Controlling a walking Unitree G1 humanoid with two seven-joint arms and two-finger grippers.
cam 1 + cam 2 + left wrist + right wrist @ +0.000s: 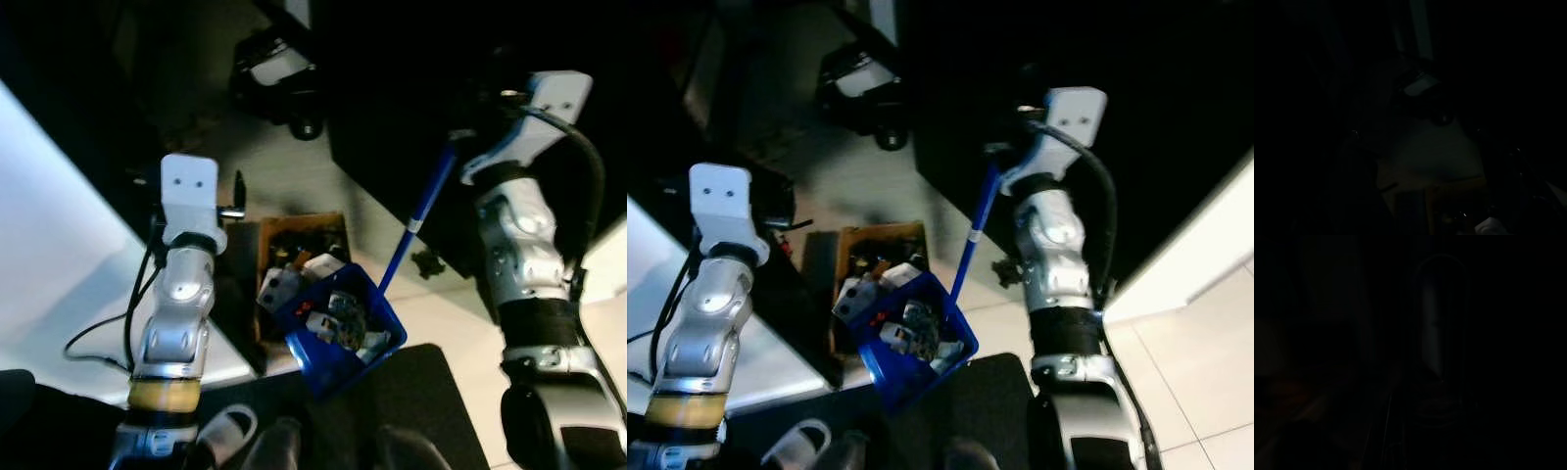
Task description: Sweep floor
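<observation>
A blue dustpan (343, 328) full of small litter hangs tilted over a brown cardboard box (294, 235) that has rubbish in it. Its long blue handle (416, 220) runs up and to the right into my right gripper (456, 147), which is shut on the handle's top end in deep shade. My left gripper (233, 201) is held up just left of the box, apart from the dustpan. Both wrist views are nearly black; the left wrist view faintly shows pale floor (1435, 152).
A black wheeled device (279, 83) sits on the pale floor beyond the box. Dark furniture (392, 88) fills the upper right. A bright white surface (49, 245) lies at the left, with a black cable (98, 343). A dark mat (421, 392) and a white slipper (225, 431) are near.
</observation>
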